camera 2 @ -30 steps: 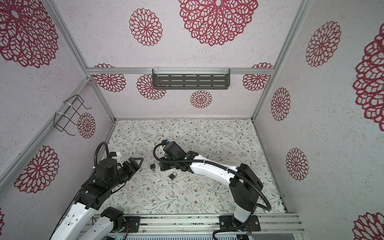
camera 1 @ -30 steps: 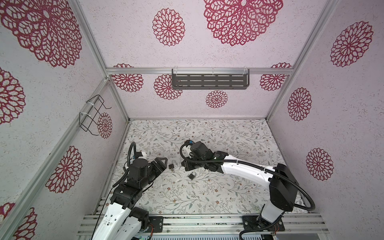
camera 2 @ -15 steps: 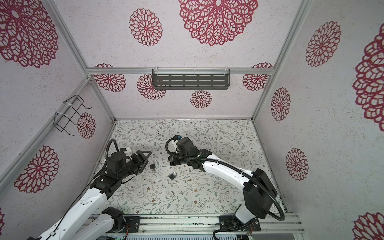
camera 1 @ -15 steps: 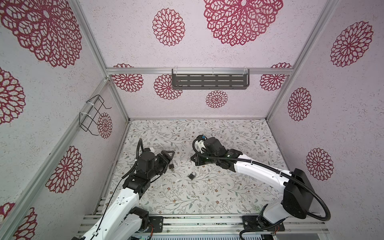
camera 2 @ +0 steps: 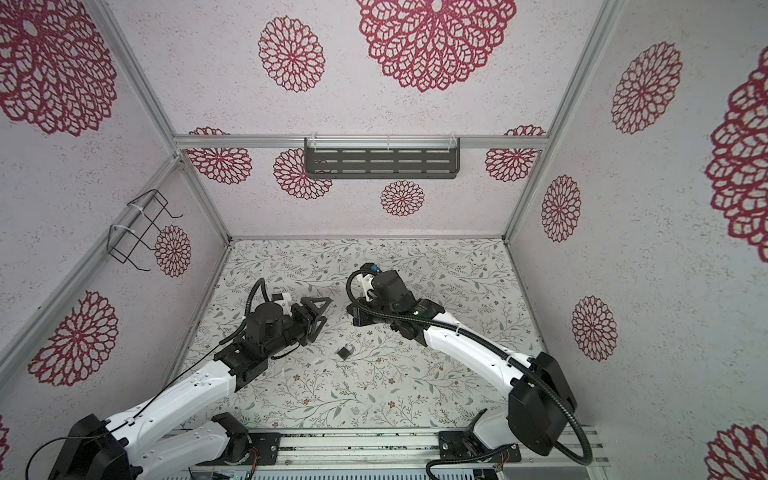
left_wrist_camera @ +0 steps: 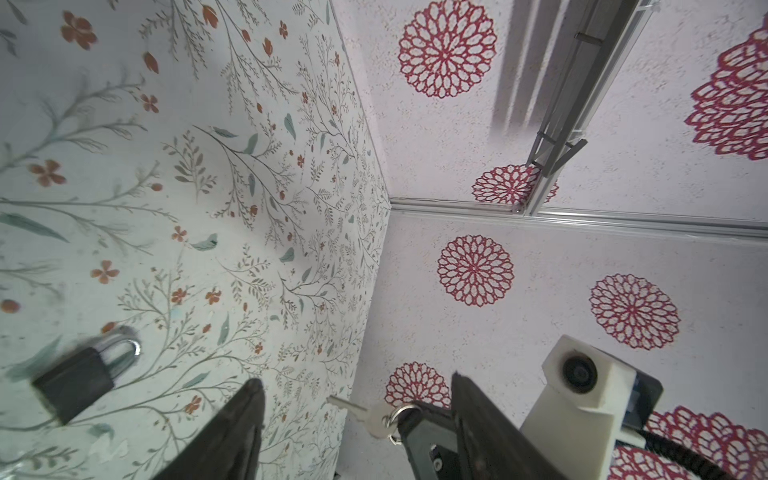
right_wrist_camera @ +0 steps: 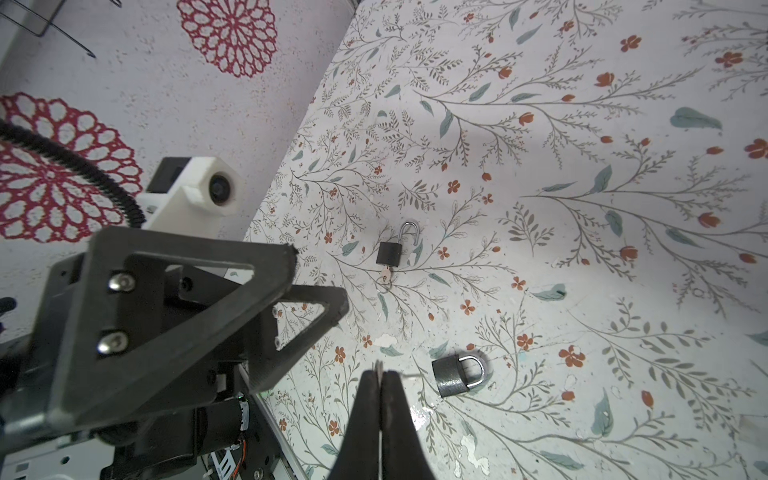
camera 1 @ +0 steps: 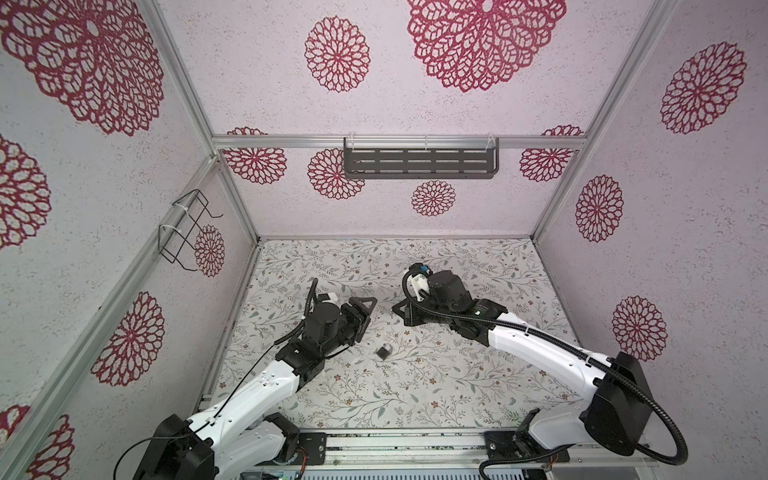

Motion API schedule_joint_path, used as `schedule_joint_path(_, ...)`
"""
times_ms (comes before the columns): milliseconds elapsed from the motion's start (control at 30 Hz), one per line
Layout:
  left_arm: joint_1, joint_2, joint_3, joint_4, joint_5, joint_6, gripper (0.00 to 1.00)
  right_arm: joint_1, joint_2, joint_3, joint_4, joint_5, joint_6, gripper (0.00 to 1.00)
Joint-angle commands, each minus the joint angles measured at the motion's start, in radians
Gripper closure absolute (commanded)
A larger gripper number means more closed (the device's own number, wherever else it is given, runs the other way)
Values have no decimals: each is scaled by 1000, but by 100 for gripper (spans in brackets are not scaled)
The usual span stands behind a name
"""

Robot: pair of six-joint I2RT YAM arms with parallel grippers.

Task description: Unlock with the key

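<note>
The right jaws pinch what looks like the key point(left_wrist_camera: 371, 418), padlock point(camera 1: 384, 351) apart.

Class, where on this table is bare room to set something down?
Bare: table strip along the back wall, and the band between the closed padlock and the front rail. Crowded: the middle, around left gripper and right gripper.

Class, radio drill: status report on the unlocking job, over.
Left pincer open, empty. Right pincer shut on key. Closed padlock flat on table, untouched. Second padlock, shackle open, nearby.
</note>
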State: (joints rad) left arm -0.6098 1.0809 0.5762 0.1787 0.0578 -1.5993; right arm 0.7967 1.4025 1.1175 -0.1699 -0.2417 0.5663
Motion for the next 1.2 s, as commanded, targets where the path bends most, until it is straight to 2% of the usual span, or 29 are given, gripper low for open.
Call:
schedule_joint_path(0,-39,29,18,133,-85,-111,26,-5,-48,2,84,-25,-28,100)
schedule_joint_path(200,-89,82,21,240,-147,-213,24,-5,-50,5,154,-48,-21,100)
schedule_joint_path(333,-102,136,28,359,-141,-251,24,-5,-33,10,190,-67,-9,100)
schedule_joint_path(500,-110,171,35,415,-153,-277,25,-5,-21,10,199,-87,-3,100)
schedule_joint_path(667,-110,157,12,436,-192,-280,30,-5,-51,-23,178,-70,-10,100)
schedule_joint_path(733,-110,150,2,442,-203,-283,35,-5,-62,-30,167,-61,-12,100)
schedule_joint_path(1167,-110,127,-35,456,-224,-293,50,-5,-104,-45,168,-21,-20,100)
